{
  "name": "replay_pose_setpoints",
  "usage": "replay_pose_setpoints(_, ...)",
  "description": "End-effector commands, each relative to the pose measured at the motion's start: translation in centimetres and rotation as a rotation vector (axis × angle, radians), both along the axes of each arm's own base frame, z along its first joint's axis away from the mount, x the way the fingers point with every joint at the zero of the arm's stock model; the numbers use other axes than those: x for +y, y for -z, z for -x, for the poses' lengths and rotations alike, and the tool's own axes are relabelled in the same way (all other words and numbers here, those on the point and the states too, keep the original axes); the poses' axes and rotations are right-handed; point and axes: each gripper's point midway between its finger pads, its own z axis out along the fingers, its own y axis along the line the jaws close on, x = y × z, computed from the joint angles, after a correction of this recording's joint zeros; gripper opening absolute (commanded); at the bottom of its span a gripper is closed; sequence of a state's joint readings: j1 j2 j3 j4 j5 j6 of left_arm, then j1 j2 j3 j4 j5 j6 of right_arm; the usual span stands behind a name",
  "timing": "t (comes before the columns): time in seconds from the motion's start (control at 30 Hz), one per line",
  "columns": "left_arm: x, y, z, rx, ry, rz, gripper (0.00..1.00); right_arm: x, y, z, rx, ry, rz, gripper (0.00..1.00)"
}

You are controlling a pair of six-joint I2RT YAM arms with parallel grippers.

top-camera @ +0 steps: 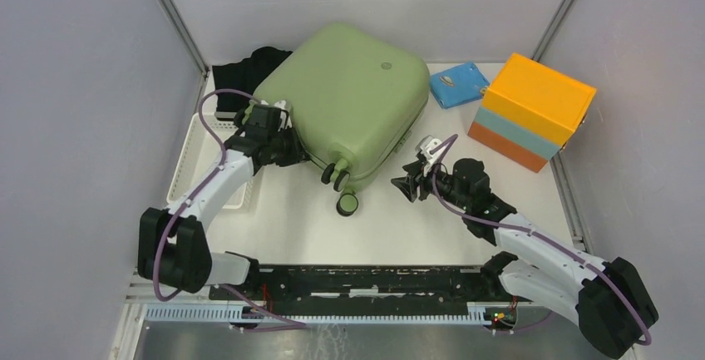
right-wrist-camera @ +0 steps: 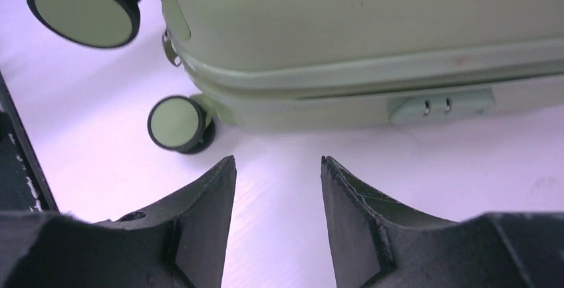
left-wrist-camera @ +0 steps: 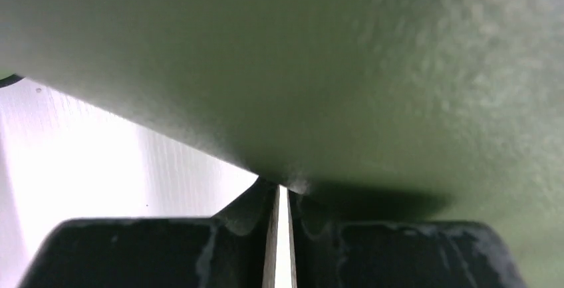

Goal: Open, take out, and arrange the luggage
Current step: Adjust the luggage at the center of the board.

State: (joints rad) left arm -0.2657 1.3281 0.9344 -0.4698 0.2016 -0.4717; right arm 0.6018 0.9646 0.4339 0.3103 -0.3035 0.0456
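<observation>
My left arm reaches forward from its base to the left edge of the large sage-green hard-shell luggage (top-camera: 353, 94), which lies flat and closed on the white table (top-camera: 291, 227). My left gripper (left-wrist-camera: 282, 191) is tucked under the shell's rounded rim, jaws drawn nearly together with only a sliver of light between them. I cannot tell whether anything is pinched there.

My right arm bends in from the right and points at the luggage's near side. My right gripper (right-wrist-camera: 278, 161) hangs low over the table with its jaws spread and nothing between them, just short of the green-faced black wheels (right-wrist-camera: 176, 123) and the zip edge. A small lock plate (right-wrist-camera: 439, 106) sits on that edge.

A round emblem (top-camera: 386, 66) marks the lid, too small to read.
</observation>
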Motion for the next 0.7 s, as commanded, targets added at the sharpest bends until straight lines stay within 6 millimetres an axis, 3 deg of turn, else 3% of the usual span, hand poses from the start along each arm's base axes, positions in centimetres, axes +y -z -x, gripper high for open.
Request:
replay_pose_setpoints(0.0, -1.4, -4.7, -6.6, -0.221, -0.045, 0.015, 0.16, -1.1, 0.5, 0.1, -0.045, 0.037, 0.013, 0.56)
replay_pose_setpoints(0.2, -2.2, -7.3, -11.7, -0.312, -0.058, 0.004, 0.19, -1.5, 1.8, 0.7, -0.048, 0.037, 0.008, 0.57)
replay_pose_setpoints(0.33, -1.1, -9.1, -12.6, -0.380, -0.087, -0.042, 0.25, -1.8, 2.9, 1.0, -0.054, 0.038, 0.007, 0.58)
replay_pose_setpoints(0.4, -0.5, -9.6, -11.4, -0.406, -0.088, -0.043, 0.31, -1.9, 3.6, 1.3, -0.053, 0.030, 0.012, 0.58)
replay_pose_setpoints(0.5, -0.5, -8.3, -7.6, -0.402, -0.042, -0.009, 0.36, -1.8, 4.1, 1.8, -0.070, 0.012, -0.011, 0.58)
replay_pose_setpoints(0.67, -2.0, -7.3, -1.4, -0.431, 0.054, 0.166, 0.37, -1.3, 4.7, 2.6, -0.099, -0.041, -0.033, 0.59)
